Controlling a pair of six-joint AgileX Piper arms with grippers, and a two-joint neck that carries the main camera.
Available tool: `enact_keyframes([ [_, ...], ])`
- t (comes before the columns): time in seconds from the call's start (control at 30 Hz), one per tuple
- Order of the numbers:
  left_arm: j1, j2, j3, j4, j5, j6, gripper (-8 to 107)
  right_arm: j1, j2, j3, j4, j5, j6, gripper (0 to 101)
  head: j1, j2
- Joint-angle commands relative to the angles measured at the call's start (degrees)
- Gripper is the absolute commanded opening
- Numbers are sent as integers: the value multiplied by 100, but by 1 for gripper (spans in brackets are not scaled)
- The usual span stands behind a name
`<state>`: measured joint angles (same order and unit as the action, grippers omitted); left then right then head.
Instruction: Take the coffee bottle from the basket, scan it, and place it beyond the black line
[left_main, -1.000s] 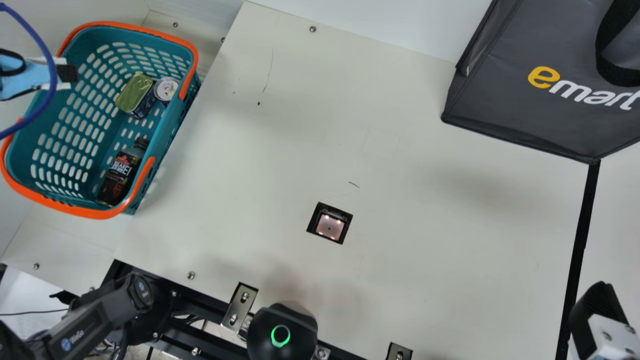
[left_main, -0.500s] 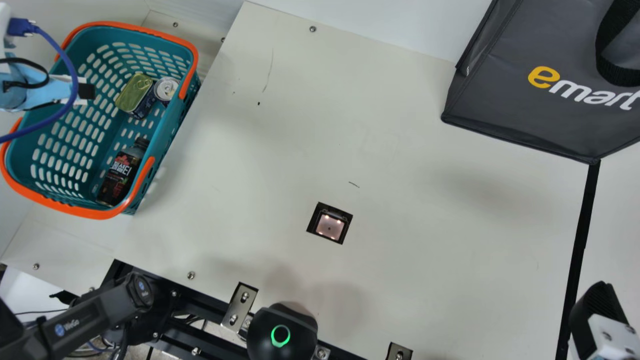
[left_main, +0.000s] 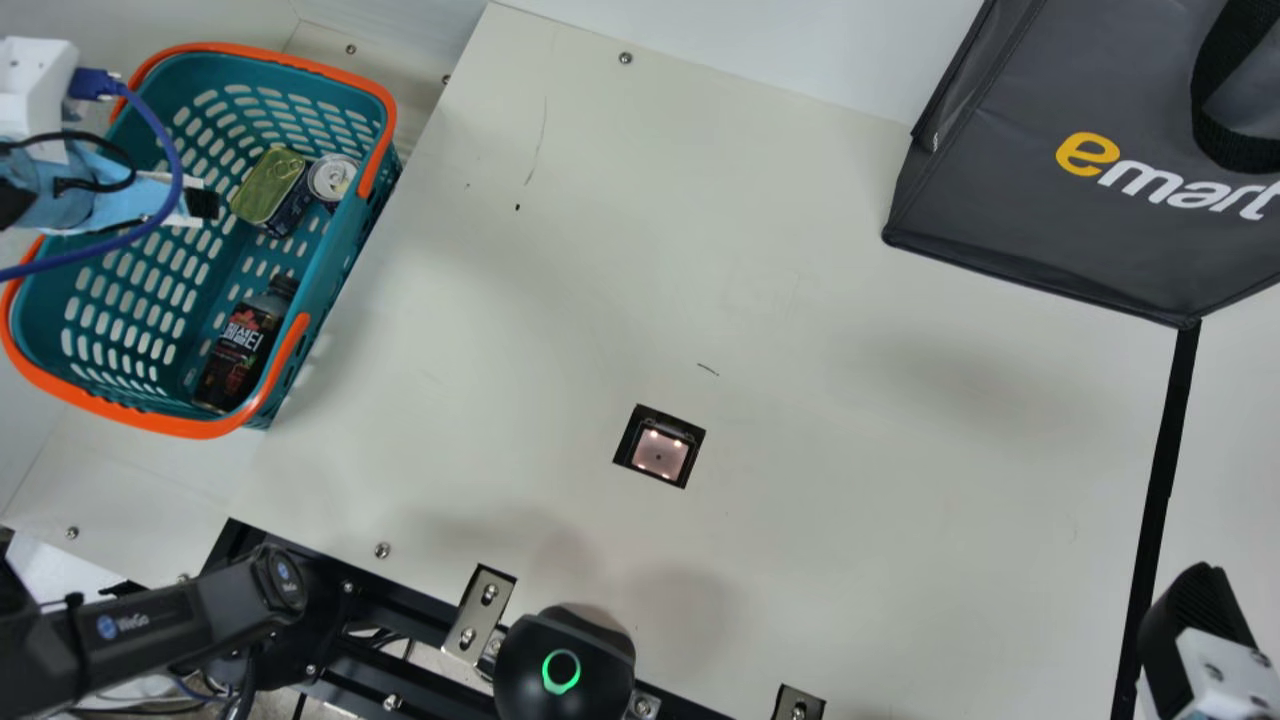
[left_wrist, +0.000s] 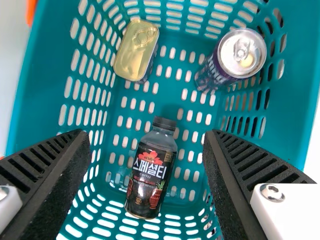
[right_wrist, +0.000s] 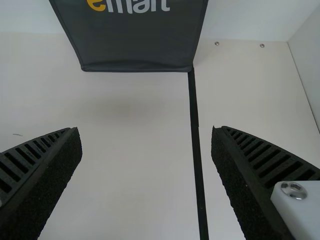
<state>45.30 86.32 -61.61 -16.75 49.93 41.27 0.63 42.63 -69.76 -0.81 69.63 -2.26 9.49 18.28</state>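
Left gripper (left_wrist: 147, 135): spread wide, holding nothing; poised over the basket at upper left of the main view, with the bottle showing between the fingers in the left wrist view.
Coffee bottle (left_wrist: 152, 170): inside the basket, label up, well apart from tin and can; ungripped. Lying flat.
Progress: 0 of 3 steps done, by the look of it; probably at the approach to the pick. Left to do: grasp and lift, scan, set down beyond the line.
Tin (left_wrist: 136, 50) and can (left_wrist: 243, 53): beyond the cap end, side by side in the main view; best given a margin while closing.
Basket (left_main: 190, 430): walled all round, with an orange rim and handles to lift over; tightest for the fingers along the wall beside the bottle, in the lower part of the basket in the main view.
Table (left_main: 850, 500): broad and flat between basket and line, good for a low carry.
Scanner (left_main: 660, 452): lit, set in a dark cutout just below centre of the main view.
Bag (left_main: 1060, 220): at upper right, with 1 corner at the line's upper end; to be skirted.
Black line (left_main: 1160, 470): running down the right side.
Right gripper (right_wrist: 145, 131): wide apart, grasping nothing, at lower right near the line; possibly in the way of placing.
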Motion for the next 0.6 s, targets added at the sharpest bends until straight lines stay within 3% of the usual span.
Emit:
enact_keyframes([
  [0.0,23,84,39,-40,-83,106,90,0,0,0,0,0,0,91,-157,14],
  [0.57,174,854,439,-606,-688,1522,90,0,0,0,0,-1,0,91,-157,14],
])
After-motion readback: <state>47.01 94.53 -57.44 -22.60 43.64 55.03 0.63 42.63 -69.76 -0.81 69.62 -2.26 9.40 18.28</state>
